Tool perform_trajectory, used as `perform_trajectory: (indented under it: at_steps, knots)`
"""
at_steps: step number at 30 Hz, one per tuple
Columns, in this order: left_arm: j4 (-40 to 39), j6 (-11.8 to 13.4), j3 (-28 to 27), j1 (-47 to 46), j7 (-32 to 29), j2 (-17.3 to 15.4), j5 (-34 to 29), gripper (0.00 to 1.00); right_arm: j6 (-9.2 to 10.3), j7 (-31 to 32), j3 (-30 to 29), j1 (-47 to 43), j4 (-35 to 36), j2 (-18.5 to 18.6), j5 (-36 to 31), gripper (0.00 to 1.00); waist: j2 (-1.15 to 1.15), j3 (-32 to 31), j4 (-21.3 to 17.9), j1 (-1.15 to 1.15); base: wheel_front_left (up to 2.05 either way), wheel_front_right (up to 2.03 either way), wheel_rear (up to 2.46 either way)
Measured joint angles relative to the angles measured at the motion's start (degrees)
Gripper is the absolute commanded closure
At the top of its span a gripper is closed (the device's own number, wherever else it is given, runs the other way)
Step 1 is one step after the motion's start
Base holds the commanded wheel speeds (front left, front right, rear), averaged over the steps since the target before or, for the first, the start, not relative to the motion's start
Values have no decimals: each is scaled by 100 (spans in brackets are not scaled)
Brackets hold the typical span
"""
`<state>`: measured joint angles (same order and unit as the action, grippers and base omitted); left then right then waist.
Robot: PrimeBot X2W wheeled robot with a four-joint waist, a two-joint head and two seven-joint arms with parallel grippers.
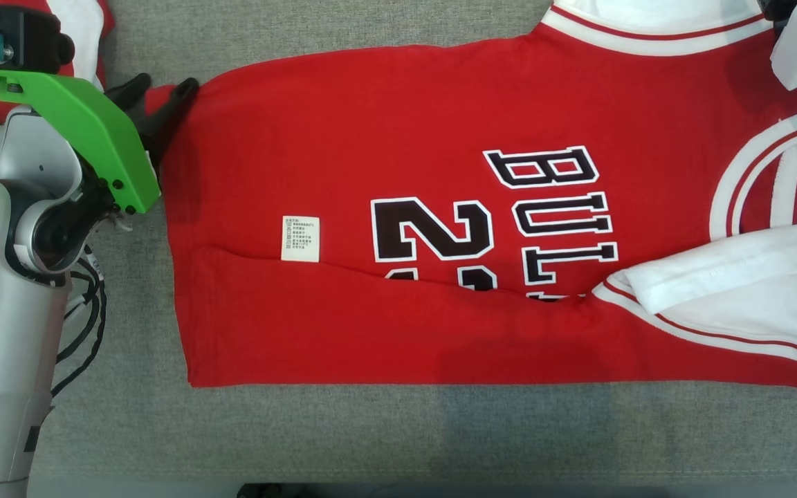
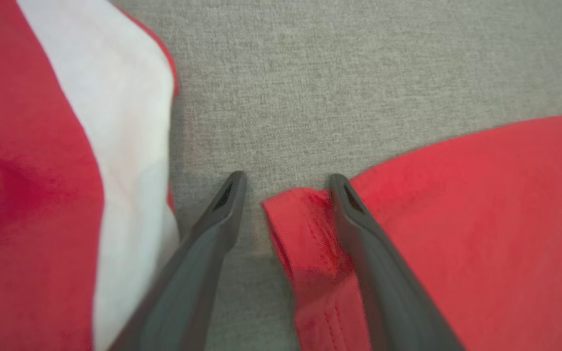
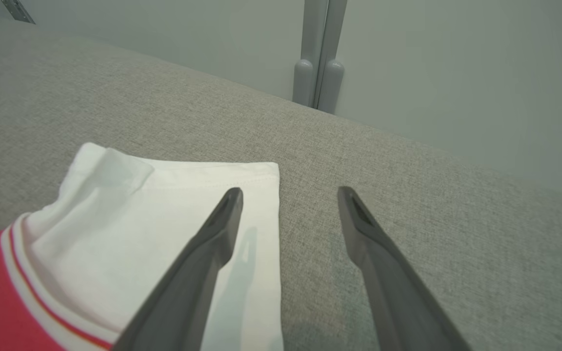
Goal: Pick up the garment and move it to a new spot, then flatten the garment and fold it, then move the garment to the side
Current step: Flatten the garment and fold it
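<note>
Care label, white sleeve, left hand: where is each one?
care label (image 1: 300,238): head view, centre of the white tag.
white sleeve (image 3: 139,219): right wrist view, flat middle of the cloth.
left hand (image 2: 287,178): left wrist view, midway between its fingertips.

Head view: straight down on the jersey (image 1: 398,207). Left wrist view: close above its hem corner (image 2: 305,234). Right wrist view: low over its white sleeve (image 3: 164,219), facing the wall (image 3: 456,73).
</note>
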<state>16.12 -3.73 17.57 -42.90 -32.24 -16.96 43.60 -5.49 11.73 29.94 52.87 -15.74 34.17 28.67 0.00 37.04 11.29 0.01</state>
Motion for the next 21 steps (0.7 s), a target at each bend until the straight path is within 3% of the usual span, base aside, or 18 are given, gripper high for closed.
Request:
perform_trajectory:
  at_steps: [1,5,7,9,10,11,21]
  knots:
    - [1,-31,5,0,-2,0,11,100,-3,22,12,24,-35,-4,0,0,0,4,8,0,0,0,0]
    - [-3,-36,7,-3,-5,43,40,100,-5,101,67,122,-188,-43,-18,0,0,27,47,0,0,0,0]
    - [-4,-36,-1,-3,-4,64,64,56,-5,103,78,137,-222,-66,-18,0,0,34,58,0,0,0,0]
    - [-10,-37,-3,-14,-3,88,69,40,-9,119,115,194,-290,-142,-16,0,0,47,81,0,0,0,0]
    - [-15,-44,-4,-25,-3,107,92,9,-14,120,134,215,-310,-181,-15,0,0,52,93,0,0,0,0]
    - [-23,-73,-9,-40,1,126,124,0,-18,129,167,228,-330,-212,-15,0,0,58,104,0,0,0,0]
    - [-35,-111,-34,-85,1,209,213,0,-59,169,294,330,-586,-337,-15,0,0,103,185,0,0,0,0]
